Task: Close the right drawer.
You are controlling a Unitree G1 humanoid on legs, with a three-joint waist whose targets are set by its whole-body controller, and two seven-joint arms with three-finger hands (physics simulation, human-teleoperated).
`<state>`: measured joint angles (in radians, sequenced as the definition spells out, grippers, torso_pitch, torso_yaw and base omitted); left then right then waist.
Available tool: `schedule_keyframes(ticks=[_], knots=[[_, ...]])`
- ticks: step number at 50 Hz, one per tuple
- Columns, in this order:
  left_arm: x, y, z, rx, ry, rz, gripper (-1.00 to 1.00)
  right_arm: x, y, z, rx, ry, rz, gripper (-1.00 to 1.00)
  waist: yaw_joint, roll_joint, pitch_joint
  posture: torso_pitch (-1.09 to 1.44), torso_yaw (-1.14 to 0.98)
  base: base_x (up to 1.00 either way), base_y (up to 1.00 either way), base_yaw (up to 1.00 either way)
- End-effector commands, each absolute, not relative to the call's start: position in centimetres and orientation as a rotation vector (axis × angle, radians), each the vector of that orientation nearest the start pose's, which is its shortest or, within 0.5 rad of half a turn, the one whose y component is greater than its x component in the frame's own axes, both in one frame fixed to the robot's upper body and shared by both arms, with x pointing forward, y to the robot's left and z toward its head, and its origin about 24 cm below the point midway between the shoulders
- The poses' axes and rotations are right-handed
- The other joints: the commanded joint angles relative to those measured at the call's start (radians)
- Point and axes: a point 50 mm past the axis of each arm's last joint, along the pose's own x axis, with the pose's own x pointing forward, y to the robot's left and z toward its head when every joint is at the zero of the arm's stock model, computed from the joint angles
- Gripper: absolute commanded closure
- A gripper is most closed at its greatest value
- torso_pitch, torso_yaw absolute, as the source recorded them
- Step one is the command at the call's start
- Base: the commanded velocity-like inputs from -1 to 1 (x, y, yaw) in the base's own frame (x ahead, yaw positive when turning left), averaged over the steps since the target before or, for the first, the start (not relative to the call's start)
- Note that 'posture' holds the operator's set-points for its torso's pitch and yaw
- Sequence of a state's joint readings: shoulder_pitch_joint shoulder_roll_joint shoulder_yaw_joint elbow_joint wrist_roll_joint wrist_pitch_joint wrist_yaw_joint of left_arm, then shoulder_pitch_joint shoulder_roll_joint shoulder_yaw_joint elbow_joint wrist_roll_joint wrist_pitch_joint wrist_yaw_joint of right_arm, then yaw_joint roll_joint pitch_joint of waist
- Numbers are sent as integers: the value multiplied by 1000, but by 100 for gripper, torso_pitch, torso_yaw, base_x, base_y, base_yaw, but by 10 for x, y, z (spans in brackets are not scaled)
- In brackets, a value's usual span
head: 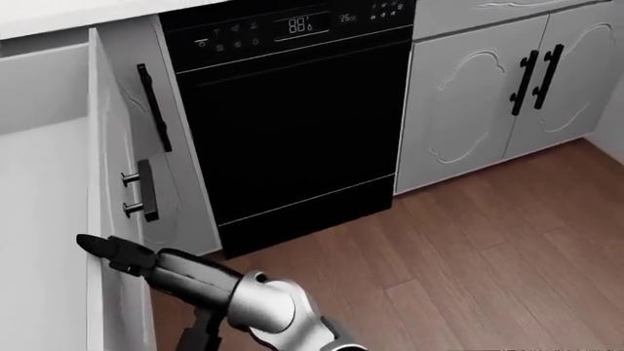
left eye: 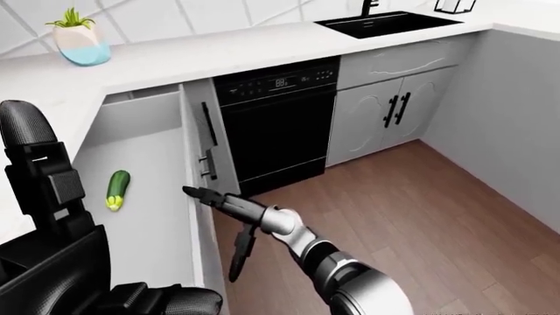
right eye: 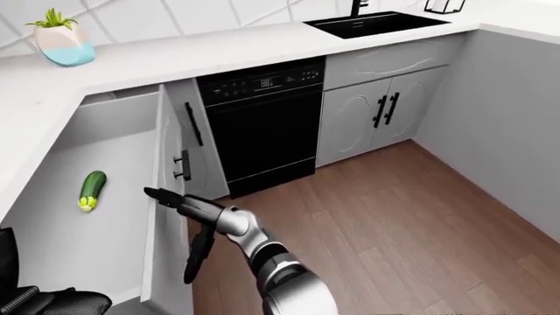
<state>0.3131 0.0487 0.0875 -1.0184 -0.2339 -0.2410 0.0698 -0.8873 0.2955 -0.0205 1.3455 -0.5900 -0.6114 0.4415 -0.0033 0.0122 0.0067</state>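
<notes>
The right drawer (left eye: 149, 216) stands pulled far out at the left of the left-eye view, white inside, with a green zucchini (left eye: 117, 189) lying in it. Its front panel (head: 117, 175) carries a short black handle (head: 146, 190). My right hand (left eye: 218, 210) is open, its long fingers (head: 107, 250) stretched out level, one tip over the top edge of the drawer front, nearer to me than the handle; one finger hangs down. My left hand (left eye: 44, 190) rises at the lower left over the drawer; its arm (left eye: 166, 302) is cut off by the bottom edge.
A black dishwasher (left eye: 276, 125) stands right of the drawer, then white cabinet doors (left eye: 385, 118) under a black sink (left eye: 385, 23). A potted plant (left eye: 81, 39) sits on the counter (left eye: 201, 56). Wood floor (left eye: 420, 216) runs to a white wall (left eye: 516, 118) at the right.
</notes>
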Motion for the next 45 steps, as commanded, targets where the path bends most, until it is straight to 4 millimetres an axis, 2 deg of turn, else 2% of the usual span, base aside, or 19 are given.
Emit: schedule_keyframes(ticks=[1, 27, 36, 38, 41, 42, 45], knots=[[117, 177, 225, -114, -1012, 101, -100, 281, 80, 50, -497, -151, 1396, -100, 13, 5, -8, 0, 0, 0, 0, 0], [118, 178, 224, -123, -1008, 101, -100, 255, 90, 31, -528, -107, 1541, -100, 7, 20, -12, 0, 0, 0, 0, 0], [118, 178, 224, -121, -1008, 101, -100, 258, 89, 33, -529, -110, 1535, -100, 4, 25, -15, 0, 0, 0, 0, 0], [118, 179, 224, -120, -1010, 105, -100, 268, 86, 40, -519, -126, 1483, -100, 3, 26, -14, 0, 0, 0, 0, 0], [118, 178, 224, -118, -1009, 104, -100, 297, 72, 64, -503, -175, 1357, -100, 1, 27, -9, 0, 0, 0, 0, 0], [118, 178, 224, -117, -1010, 104, -100, 314, 63, 81, -485, -200, 1290, -100, 2, 26, -6, 0, 0, 0, 0, 0], [118, 178, 224, -115, -1010, 102, -100, 340, 43, 111, -476, -267, 1174, -100, 9, 18, 5, 0, 0, 0, 0, 0]])
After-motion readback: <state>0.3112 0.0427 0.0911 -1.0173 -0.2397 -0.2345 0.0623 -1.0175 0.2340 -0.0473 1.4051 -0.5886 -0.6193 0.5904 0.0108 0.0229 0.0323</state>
